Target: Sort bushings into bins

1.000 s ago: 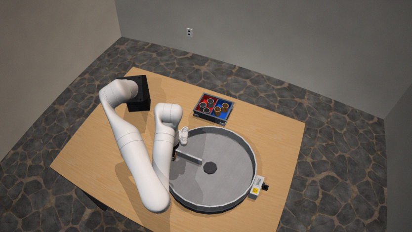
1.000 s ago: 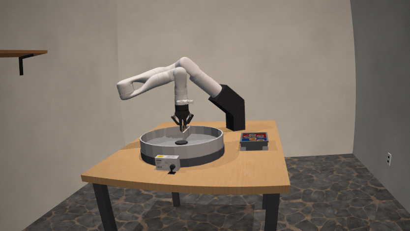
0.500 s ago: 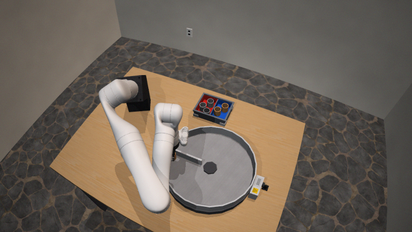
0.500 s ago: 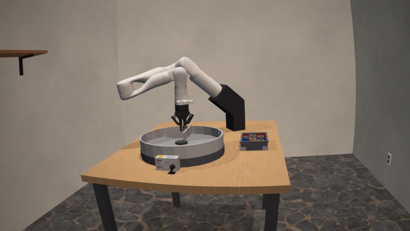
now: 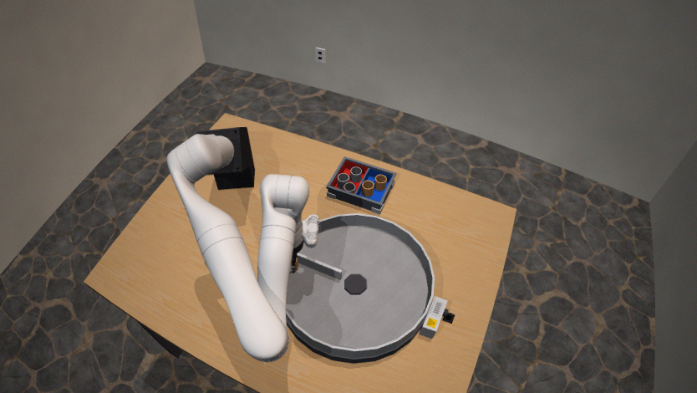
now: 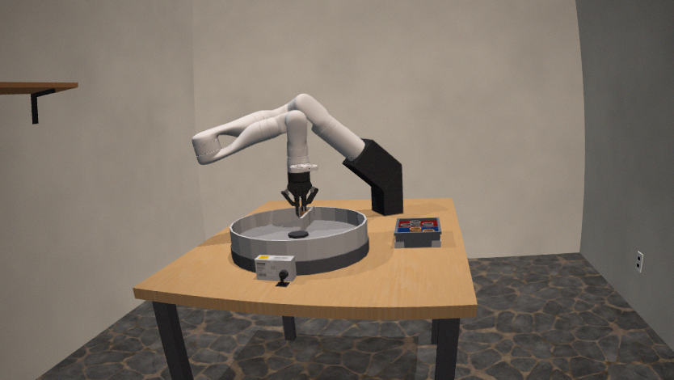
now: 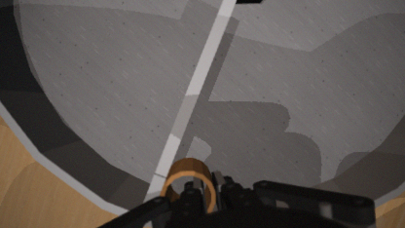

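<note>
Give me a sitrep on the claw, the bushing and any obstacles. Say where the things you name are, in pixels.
Claw (image 5: 293, 267) (image 6: 301, 213) (image 7: 207, 185) shut on bronze bushing (image 5: 296, 263) (image 6: 304, 213) (image 7: 189, 167), gripping its wall. Bushing not binned. White bar (image 5: 319, 266) (image 6: 307, 217) (image 7: 200, 78) close alongside; contact unclear.

Close overhead view of a gray turntable (image 5: 389, 302) (image 6: 325, 247) (image 7: 117, 93) with a dark side wall, wooden tabletop (image 5: 463, 234) (image 6: 377, 278) (image 7: 15, 156) outside. A pale straight bar (image 5: 319, 265) (image 6: 308, 215) (image 7: 200, 80) crosses it diagonally. At bottom, the black gripper (image 5: 293, 263) (image 6: 301, 212) (image 7: 207, 185) pinches a bronze bushing (image 5: 296, 262) (image 6: 303, 213) (image 7: 190, 167) by its wall, one finger inside the ring, one outside; shadows fall nearby
</note>
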You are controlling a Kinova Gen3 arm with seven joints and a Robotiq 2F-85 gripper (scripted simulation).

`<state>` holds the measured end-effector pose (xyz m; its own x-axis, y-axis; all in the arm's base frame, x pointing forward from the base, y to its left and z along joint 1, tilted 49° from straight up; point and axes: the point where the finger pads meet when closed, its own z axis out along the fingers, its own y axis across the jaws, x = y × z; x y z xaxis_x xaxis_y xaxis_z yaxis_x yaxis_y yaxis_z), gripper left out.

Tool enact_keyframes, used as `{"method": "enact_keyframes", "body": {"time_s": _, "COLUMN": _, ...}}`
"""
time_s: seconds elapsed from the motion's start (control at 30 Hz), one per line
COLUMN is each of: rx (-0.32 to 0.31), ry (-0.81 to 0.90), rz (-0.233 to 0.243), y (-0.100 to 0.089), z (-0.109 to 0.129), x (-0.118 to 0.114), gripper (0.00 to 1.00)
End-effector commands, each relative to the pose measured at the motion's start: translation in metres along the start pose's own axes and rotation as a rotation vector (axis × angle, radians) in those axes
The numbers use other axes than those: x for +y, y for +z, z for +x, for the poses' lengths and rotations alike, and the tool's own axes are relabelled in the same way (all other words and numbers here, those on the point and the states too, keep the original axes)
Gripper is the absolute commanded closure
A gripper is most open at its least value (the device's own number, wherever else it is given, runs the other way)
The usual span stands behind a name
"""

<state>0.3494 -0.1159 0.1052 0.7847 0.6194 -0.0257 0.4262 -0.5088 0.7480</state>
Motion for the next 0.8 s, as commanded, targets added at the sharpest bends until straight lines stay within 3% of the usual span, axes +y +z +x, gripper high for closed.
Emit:
{"method": "enact_keyframes", "body": {"time_s": 0.0, "rx": 0.005, "ry": -0.001, "rz": -0.001, "y": -0.0008, "z": 0.0, "x": 0.0, "gripper": 1.0}}
{"method": "enact_keyframes", "body": {"time_s": 0.77, "rx": 0.05, "ry": -0.01, "rz": -0.008, "y": -0.0062, "z": -0.0002, "x": 0.0, "gripper": 1.0}}
